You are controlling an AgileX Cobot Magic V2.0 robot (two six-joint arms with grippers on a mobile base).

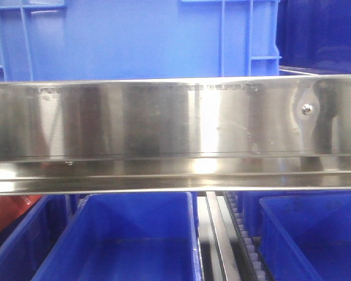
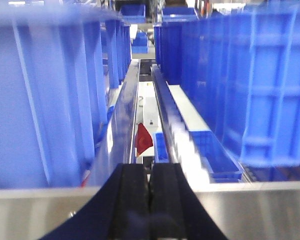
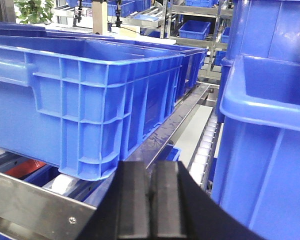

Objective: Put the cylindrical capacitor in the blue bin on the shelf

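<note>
shelf: shiny stainless rail runs full width across front view, one screw toward its right end, blue bins above and below it. Left wrist view: rail sits right under the closed jaws, tall bins either side ahead. Right wrist view: ribbed bin ahead-left of the jaws. Capacitor not visible in any view.

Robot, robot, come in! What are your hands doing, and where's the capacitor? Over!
Left end effector shut, empty. Right end effector shut, empty. Capacitor not in view. Shelf rail across front camera, blue bins beyond.
</note>
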